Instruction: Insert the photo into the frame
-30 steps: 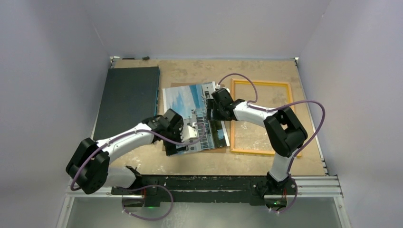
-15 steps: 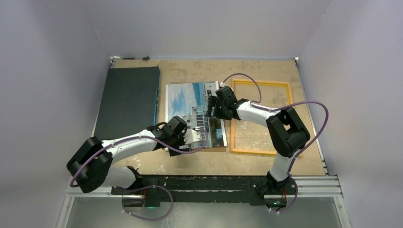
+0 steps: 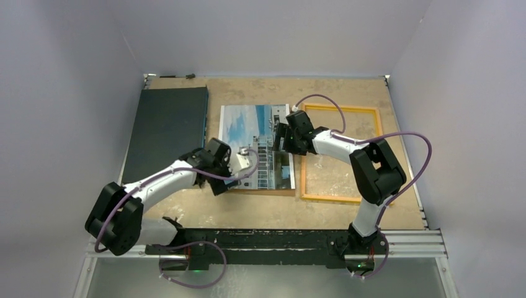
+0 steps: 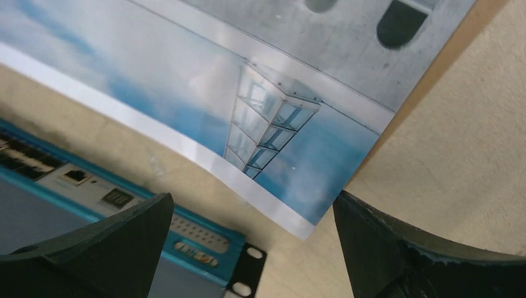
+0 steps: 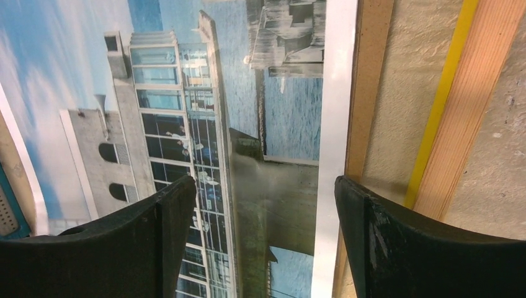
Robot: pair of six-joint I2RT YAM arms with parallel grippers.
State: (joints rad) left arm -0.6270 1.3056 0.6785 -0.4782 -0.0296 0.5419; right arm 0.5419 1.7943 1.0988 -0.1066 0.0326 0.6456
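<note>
A worn brown table [image 3: 260, 211] sat inside plain grey walls [image 3: 62, 93], with both arms bolted along its near edge. Nearest the bases, the left gripper [image 3: 239, 162] hung over the near left corner of the photo [image 3: 254, 133]. Its fingers [image 4: 93, 248] were spread wide and held nothing. Its wrist view showed that corner and bare table between them, and whether they touched the print could not be told.

The photo lay face up in the middle of the table, blue sky and pale building showing, its long sides running away from the bases. It rested on a brown backing board [image 5: 365, 81], which showed as a thin strip along the photo's near and right sides. The photo was outside the frame [image 3: 341, 108], just to its left.

Farther on, the right gripper [image 3: 279, 139] stood over the photo's right edge, about halfway along it. Its fingers [image 5: 124, 248] were also wide apart and gripped nothing, straddling the print's white right border.

The frame lay flat close beside the board, yellow-orange with a wood-toned side visible in the right wrist view. Bare table showed through its opening.

At the far left, a dark slab [image 3: 167, 130] lay flat just beside the photo with a narrow gap between them. The left wrist view showed its blue-edged side, with small ports.
</note>
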